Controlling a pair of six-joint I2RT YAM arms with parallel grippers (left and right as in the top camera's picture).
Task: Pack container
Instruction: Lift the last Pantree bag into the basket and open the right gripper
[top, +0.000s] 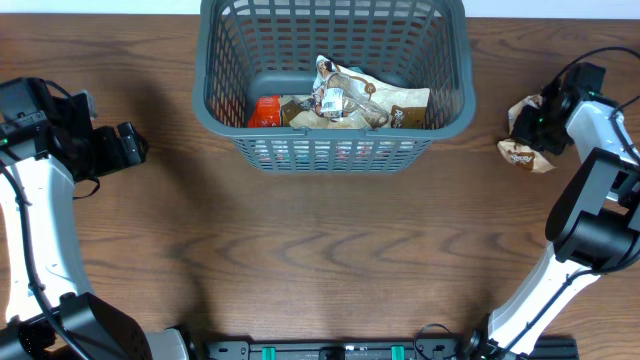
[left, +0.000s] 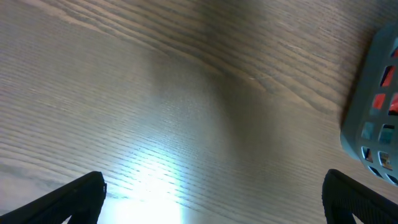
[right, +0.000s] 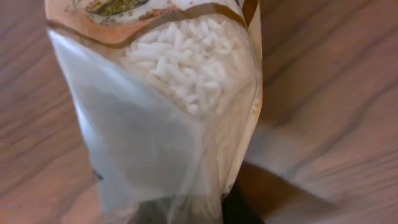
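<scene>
Partly packed, by the look of it. Container (top: 335, 152) well off to the left of the right gripper (top: 540, 120) and well off to the right of the left gripper (top: 128, 145), with several snack packets (top: 345, 100) lying on its bottom. At least one rice packet (top: 522, 135) not yet in, right at the right gripper and seemingly pinched between narrow jaws; close up against the right wrist camera, no fingers showing at either side. Right arm stretched outward, low over the counter (top: 320, 260), turned away from the container. Left gripper spread wide, holding nothing, above bare wood; left arm bent off to its own side.
</scene>
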